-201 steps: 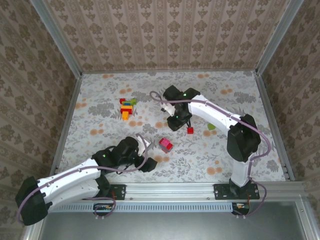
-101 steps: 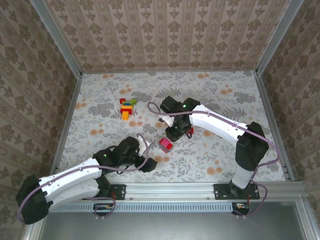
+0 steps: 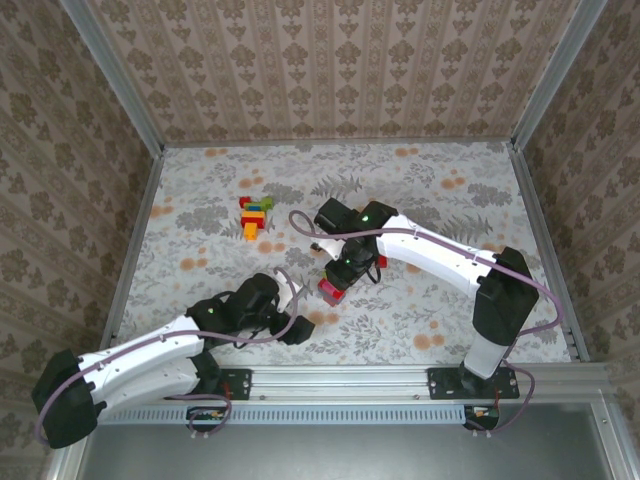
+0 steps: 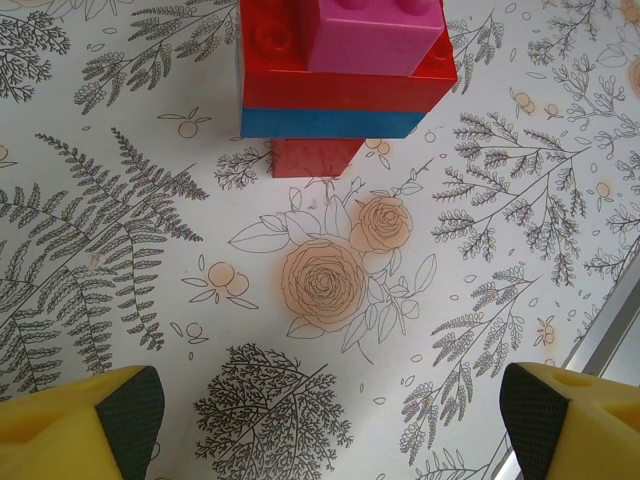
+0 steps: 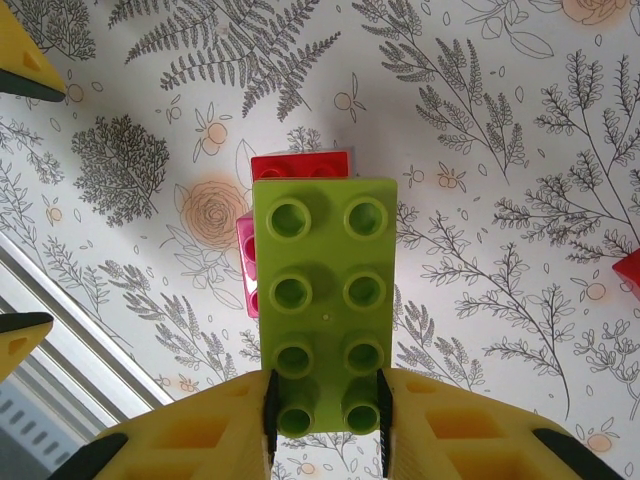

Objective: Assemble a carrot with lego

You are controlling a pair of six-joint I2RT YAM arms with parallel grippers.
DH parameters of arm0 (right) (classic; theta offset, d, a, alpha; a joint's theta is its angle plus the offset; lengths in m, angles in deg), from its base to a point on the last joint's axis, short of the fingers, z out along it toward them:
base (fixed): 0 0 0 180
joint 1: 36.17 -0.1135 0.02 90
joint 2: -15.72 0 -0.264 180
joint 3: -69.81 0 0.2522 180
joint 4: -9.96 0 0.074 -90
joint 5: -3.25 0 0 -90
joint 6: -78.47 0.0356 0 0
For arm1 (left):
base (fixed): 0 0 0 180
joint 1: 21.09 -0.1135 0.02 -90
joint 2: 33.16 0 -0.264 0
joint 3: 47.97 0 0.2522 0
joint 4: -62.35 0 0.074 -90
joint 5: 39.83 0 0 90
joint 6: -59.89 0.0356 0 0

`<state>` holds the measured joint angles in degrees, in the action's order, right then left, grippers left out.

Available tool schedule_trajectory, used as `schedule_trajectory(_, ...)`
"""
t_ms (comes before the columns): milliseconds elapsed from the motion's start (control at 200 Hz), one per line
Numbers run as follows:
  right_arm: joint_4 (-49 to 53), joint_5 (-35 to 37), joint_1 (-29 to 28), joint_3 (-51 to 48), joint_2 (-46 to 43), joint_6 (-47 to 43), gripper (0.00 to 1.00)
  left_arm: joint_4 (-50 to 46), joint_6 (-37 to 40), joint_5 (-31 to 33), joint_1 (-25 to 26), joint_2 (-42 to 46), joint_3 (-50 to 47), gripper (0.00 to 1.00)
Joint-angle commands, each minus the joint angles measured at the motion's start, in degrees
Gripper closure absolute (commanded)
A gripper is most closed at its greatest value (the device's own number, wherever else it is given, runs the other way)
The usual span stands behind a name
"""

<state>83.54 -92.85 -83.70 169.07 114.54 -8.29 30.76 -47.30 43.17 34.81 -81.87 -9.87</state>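
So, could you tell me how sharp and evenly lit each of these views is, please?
Top external: even, soft light, no glare; the far brick pile is too small for detail. Left wrist: crisp on the magenta-topped stack, cut off by the top edge. Right wrist: the green brick between the right fingers is sharp and casts a faint grey shadow on the tablecloth.
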Motion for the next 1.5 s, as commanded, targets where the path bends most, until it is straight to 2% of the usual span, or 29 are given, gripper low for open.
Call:
schedule_trajectory(0, 0.66, -0.92, -0.37, 0.2, -1.43, 0.69, 0.69, -0.62, -0.62, 0.59, 0.51, 0.11, 0.54, 0.1)
schedule_trajectory(450, 1.4, -0.58, -2.18, 1.17, 1.36, 0.37, 0.68, -0.49, -0.52, 0.67, 0.45, 0.27, 0.44, 0.1)
schedule_trajectory(1495, 1.53, 0.91, -2.3, 2.56, 4.06, -0.78, 0.68, -0.57, -0.56, 0.79, 0.49, 0.47, 0.36, 0.1)
